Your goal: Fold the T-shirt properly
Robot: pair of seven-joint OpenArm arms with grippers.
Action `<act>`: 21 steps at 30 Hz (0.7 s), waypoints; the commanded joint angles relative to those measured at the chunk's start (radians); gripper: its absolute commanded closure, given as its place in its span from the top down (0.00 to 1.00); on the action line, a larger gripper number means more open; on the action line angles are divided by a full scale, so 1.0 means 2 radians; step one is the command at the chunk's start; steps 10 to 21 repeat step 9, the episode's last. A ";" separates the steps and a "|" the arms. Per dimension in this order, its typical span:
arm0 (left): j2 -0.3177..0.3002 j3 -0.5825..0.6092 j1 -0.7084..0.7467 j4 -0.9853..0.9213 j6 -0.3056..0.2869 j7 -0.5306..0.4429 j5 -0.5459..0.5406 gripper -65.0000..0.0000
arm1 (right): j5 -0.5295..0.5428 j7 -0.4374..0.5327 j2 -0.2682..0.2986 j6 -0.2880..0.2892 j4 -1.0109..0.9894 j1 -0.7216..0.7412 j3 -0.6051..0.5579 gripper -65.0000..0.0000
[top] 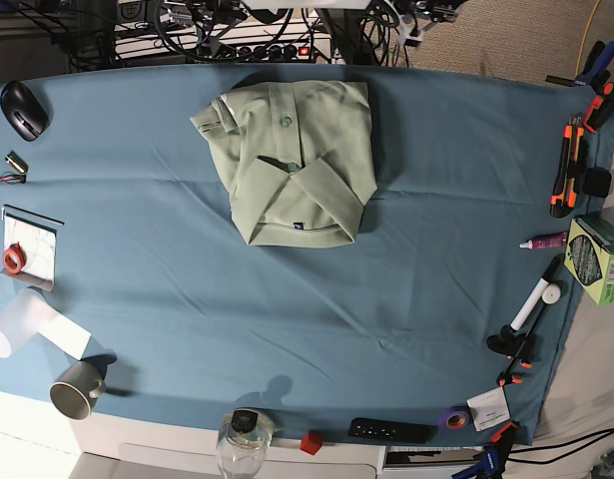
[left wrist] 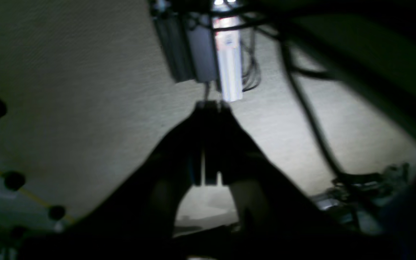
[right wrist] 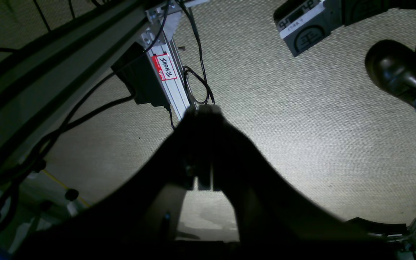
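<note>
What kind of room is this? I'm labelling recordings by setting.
Probably a robotics lab workbench: blue table cloth holding a folded T-shirt, clamps along the edge, tangled cables behind.

Left wrist view is showing heavy blur; the left gripper (left wrist: 208,144) is appearing only as a dark silhouette, details indiscernible.
</note>
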 commanded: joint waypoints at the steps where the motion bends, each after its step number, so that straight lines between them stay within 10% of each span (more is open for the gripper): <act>1: 0.003 0.000 0.003 0.001 -0.005 0.000 -0.001 0.00 | -0.006 0.003 0.003 0.002 0.001 0.000 0.001 0.00; 21: 0.003 0.000 0.005 0.002 -0.006 -0.004 -0.001 0.00 | -0.055 0.010 0.002 0.002 0.001 0.000 0.001 0.00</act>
